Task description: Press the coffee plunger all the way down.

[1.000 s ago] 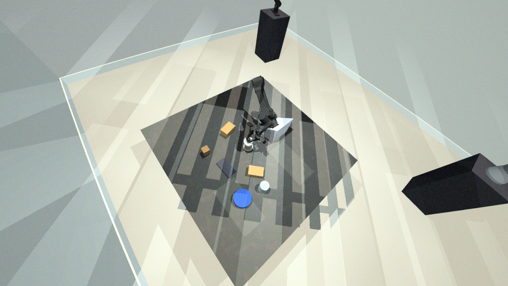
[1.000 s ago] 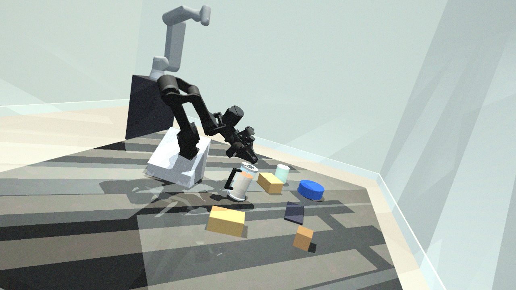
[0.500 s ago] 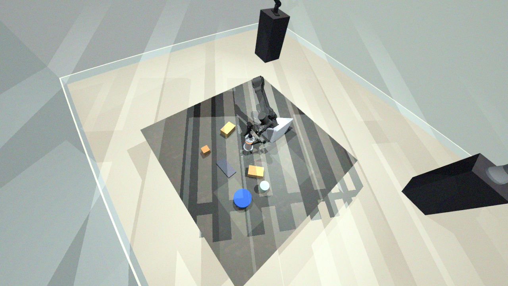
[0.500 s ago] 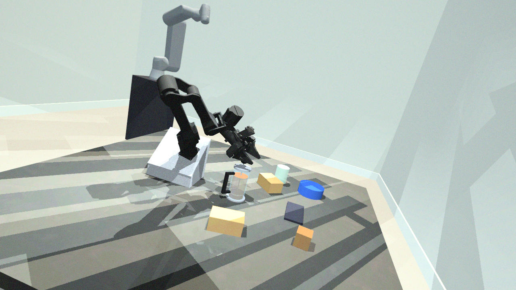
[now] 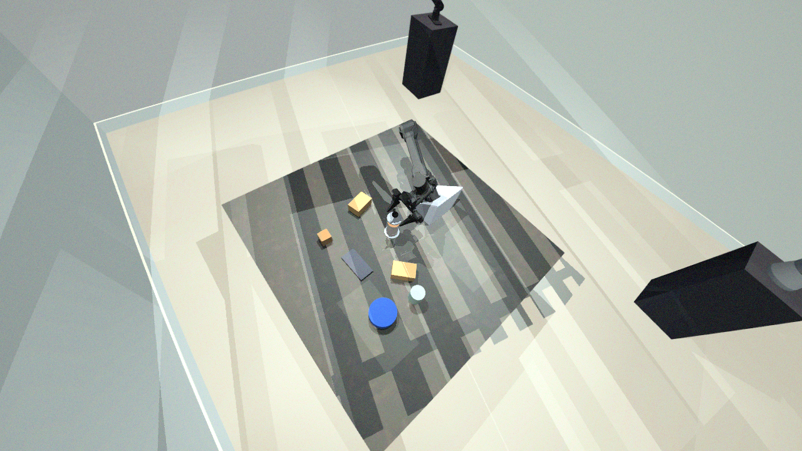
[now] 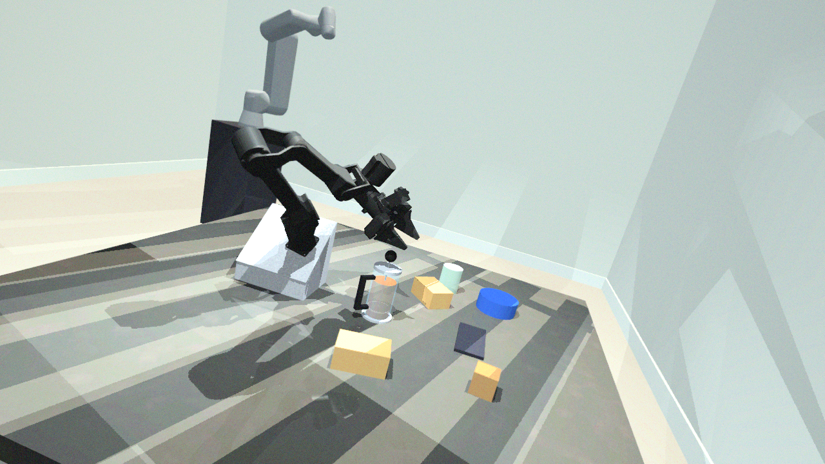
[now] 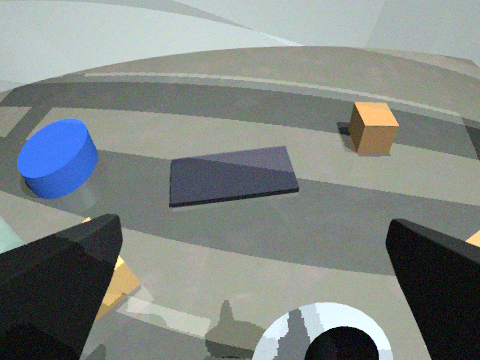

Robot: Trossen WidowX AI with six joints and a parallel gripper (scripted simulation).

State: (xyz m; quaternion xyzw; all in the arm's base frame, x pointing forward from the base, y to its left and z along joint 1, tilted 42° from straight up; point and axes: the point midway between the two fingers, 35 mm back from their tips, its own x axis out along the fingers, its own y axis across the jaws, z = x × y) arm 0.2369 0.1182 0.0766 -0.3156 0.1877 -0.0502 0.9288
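The coffee press point(image 5: 391, 226) point(image 6: 380, 298) stands upright on the mat, its black handle point(image 6: 361, 292) toward the arm's base. Its black plunger knob point(image 5: 395, 214) point(image 6: 390, 255) point(image 7: 344, 345) sits a little above the pale lid point(image 6: 387, 268) point(image 7: 322, 312), with a short bit of rod between them. An orange disc point(image 6: 385, 281) shows inside the glass, below the lid. My gripper point(image 5: 395, 218) point(image 6: 411, 243) point(image 7: 259, 234) is wide open and empty, with its fingertips above the knob in the exterior view. In the wrist view the knob is at the bottom edge, partly cut off.
Yellow blocks point(image 5: 403, 270) point(image 6: 361, 353) lie on both sides of the press. Beyond are a dark flat plate point(image 5: 357, 264) point(image 6: 470, 340) point(image 7: 232, 175), an orange cube point(image 5: 324, 236) point(image 6: 485, 381) point(image 7: 374, 129), a blue disc point(image 5: 383, 312) point(image 6: 497, 303) point(image 7: 59, 157) and a mint cylinder point(image 5: 416, 293) point(image 6: 451, 277).
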